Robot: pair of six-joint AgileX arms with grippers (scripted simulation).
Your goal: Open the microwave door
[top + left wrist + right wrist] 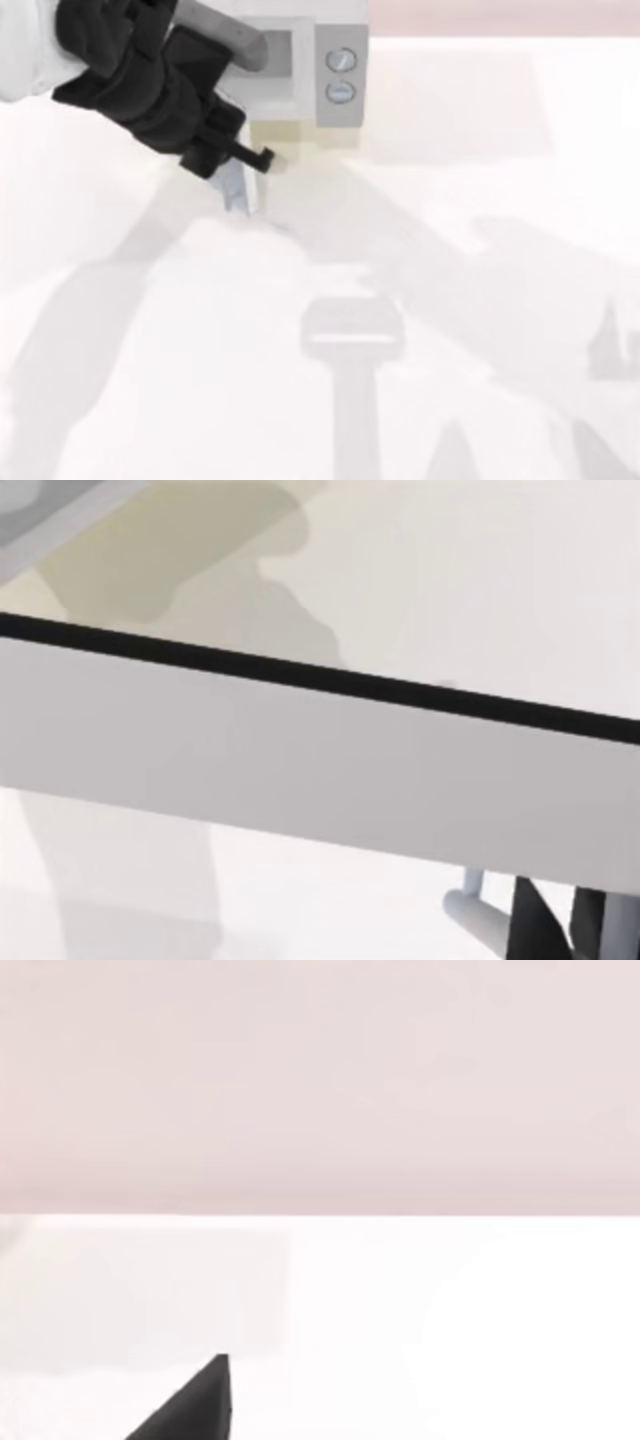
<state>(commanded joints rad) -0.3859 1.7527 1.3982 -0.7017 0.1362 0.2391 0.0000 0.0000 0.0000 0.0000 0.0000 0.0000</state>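
Your table point(480, 300) is the biggest thing here: a smooth, pale, matte surface crossed only by soft grey shadows, with wide bare room across the centre, right and lower part of the top view.

At the top centre you see the microwave point(340, 60), a boxy silver-grey shell with two round knobs point(341, 75) stacked on its right strip and a grey interior showing. No lettering can be read on it.

The microwave door point(238, 188) stands swung out, edge-on, below and left of the cavity. In the left wrist view it point(320, 770) is a flat light-grey slab with a thin black line along one edge, and a rounded grey bar handle point(470, 920) shows at the lower right.

The left gripper point(250, 158), black and angular, sits upper left at the door's edge, its dark fingers point(530, 930) clamped about the handle.

Of the right gripper point(195, 1405) you get only one dark pointed tip, so I cannot tell whether it is apart or together.
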